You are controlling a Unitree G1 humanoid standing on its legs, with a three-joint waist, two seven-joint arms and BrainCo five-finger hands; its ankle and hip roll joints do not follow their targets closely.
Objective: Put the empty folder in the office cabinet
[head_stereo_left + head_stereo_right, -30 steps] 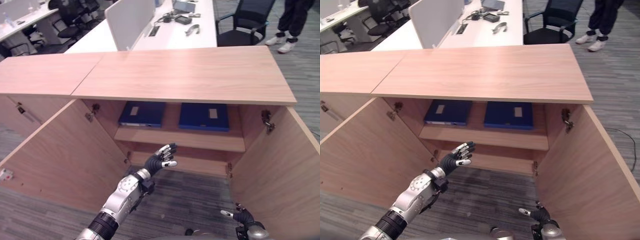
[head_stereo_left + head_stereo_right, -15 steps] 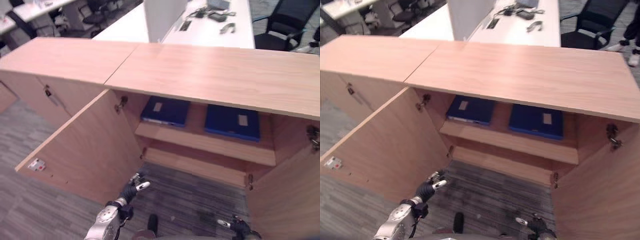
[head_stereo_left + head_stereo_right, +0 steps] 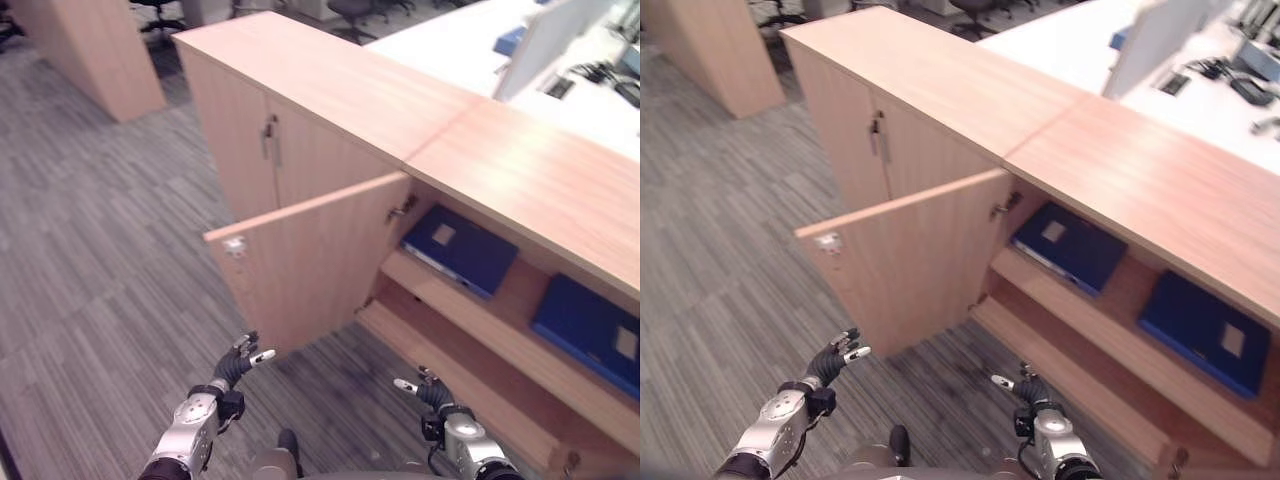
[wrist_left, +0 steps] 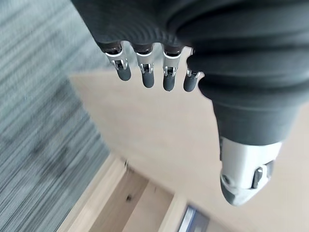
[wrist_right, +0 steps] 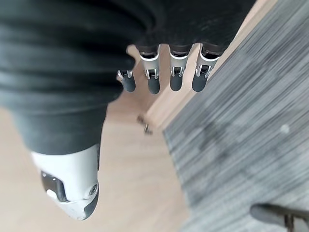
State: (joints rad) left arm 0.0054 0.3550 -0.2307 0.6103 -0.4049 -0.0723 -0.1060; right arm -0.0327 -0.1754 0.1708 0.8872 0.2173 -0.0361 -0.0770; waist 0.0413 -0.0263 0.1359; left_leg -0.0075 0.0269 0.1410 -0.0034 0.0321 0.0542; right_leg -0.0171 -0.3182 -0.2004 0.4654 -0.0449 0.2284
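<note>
- The office cabinet (image 3: 520, 170) stands open, its left door (image 3: 300, 265) swung out over the grey carpeted floor (image 3: 90, 260).
- Two blue folders lie flat on the upper shelf (image 3: 470, 315) inside: one blue folder (image 3: 460, 248) near the left door's hinge (image 3: 400, 210), the other blue folder (image 3: 592, 332) further right, apart from the first.
- The left robot hand (image 3: 236, 363) hangs low over the floor in front of the open door, fingers relaxed and spread, grasping nothing.
- The right robot hand (image 3: 428, 390) hangs low before the cabinet's bottom shelf (image 3: 470, 385), fingers loose, also empty.
- To the left, a neighbouring cabinet (image 3: 270, 130) has closed doors.
- A white tabletop (image 3: 470, 45) lies behind the cabinets.
</note>
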